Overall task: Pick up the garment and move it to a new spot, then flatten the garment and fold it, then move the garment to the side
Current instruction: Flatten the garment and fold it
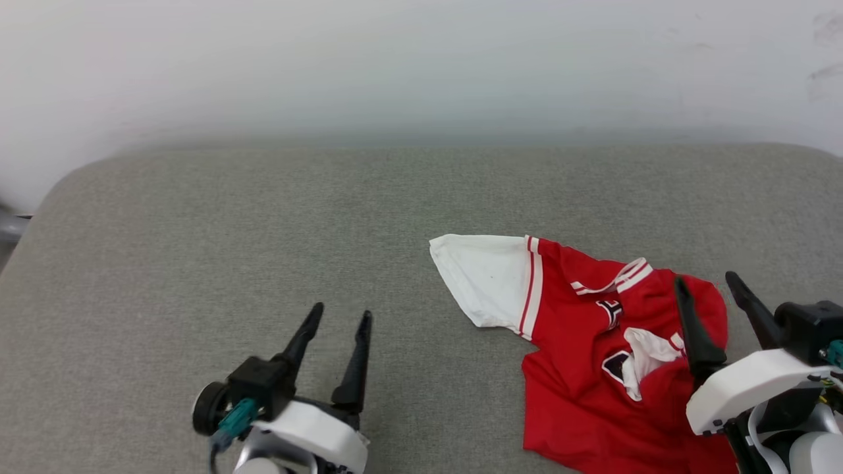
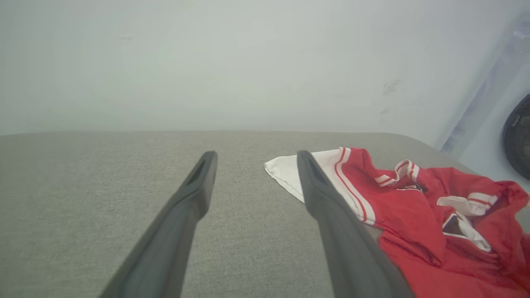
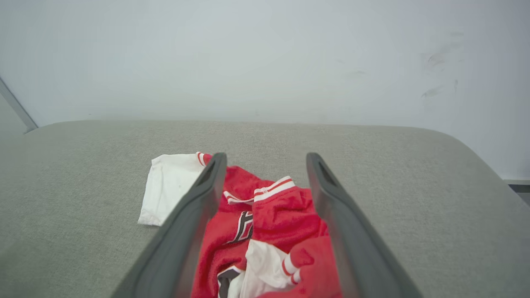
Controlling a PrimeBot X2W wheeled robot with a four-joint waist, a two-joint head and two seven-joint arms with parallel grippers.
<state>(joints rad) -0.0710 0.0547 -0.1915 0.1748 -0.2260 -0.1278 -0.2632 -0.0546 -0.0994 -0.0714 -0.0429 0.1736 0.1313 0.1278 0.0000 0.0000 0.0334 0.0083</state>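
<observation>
Surface: grey fabric bench, white wall behind.
Garment: crumpled at my right, white sleeve pointing left.
My left gripper: fingers apart, empty.
My right gripper: fingers apart, over the garment.

You've got a grey fabric-topped table with rounded corners there, and lying crumpled on it toward the robot's right is the red garment, one white sleeve spread flat.

The garment is showing soft matt cloth; the padded surface is looking like coarse woven fabric, possibly upholstery.
</observation>
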